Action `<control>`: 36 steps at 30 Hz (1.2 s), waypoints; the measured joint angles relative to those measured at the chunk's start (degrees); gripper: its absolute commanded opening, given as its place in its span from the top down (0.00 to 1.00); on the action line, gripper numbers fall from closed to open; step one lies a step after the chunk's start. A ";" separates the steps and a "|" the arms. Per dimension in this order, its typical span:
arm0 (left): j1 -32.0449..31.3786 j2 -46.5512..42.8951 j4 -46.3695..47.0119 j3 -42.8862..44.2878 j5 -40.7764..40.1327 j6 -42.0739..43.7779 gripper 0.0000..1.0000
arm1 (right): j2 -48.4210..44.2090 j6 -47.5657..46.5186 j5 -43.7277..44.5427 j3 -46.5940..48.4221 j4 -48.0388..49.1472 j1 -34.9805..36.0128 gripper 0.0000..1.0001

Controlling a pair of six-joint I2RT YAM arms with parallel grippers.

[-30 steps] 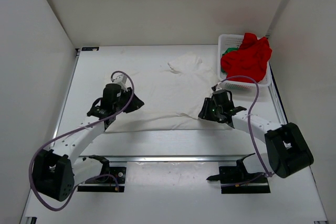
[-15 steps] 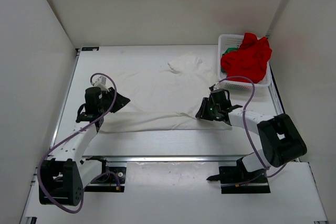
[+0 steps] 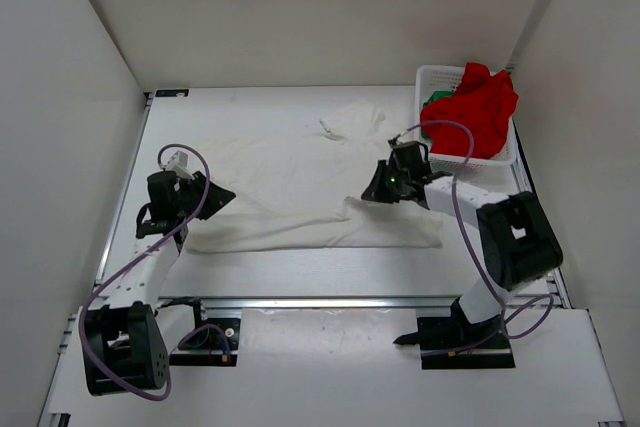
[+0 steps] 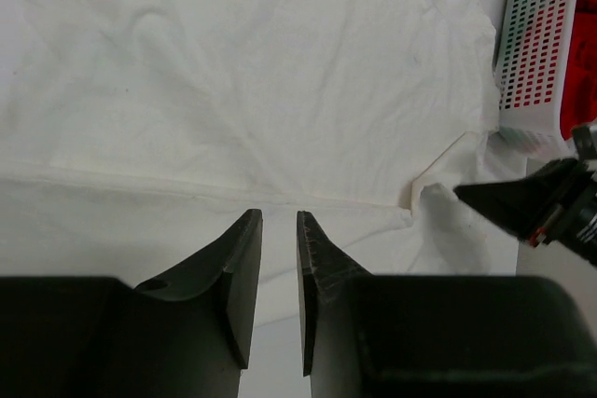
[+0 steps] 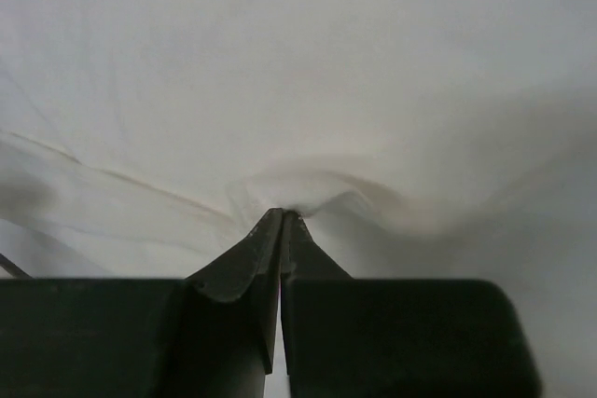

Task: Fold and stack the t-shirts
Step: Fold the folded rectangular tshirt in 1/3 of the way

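Note:
The cream-white t-shirt (image 3: 300, 172) lies spread flat across the middle of the table, one sleeve bunched at its far edge. My right gripper (image 3: 371, 192) sits at the shirt's right side and is shut on a small raised pinch of the cream cloth (image 5: 298, 72); its jaws (image 5: 282, 213) meet at the fold. My left gripper (image 3: 226, 193) hovers at the shirt's left edge, open by a narrow gap (image 4: 280, 216) with nothing between its fingers. The red t-shirt (image 3: 470, 112) is heaped over the green t-shirt (image 3: 435, 99) in the basket.
A white mesh basket (image 3: 430, 72) stands at the table's far right corner, also seen in the left wrist view (image 4: 536, 53). White walls close in the table on the left, back and right. An aluminium rail runs along the near edge.
The left arm has swung left, to the shirt's left edge. The right gripper has moved farther up the shirt and shut on a pinch of cloth.

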 measured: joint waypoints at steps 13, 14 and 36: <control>-1.92 -3.15 -10.10 0.96 -6.34 6.14 0.66 | 1.11 -3.96 3.76 8.44 -2.01 3.78 0.96; -2.34 -3.21 -11.08 1.33 -7.58 6.82 0.67 | -1.07 -4.02 3.96 5.79 -1.90 3.76 1.00; -11.65 21.42 -27.78 11.10 -23.89 15.87 0.70 | -16.35 -4.55 9.27 -20.83 3.19 7.50 1.00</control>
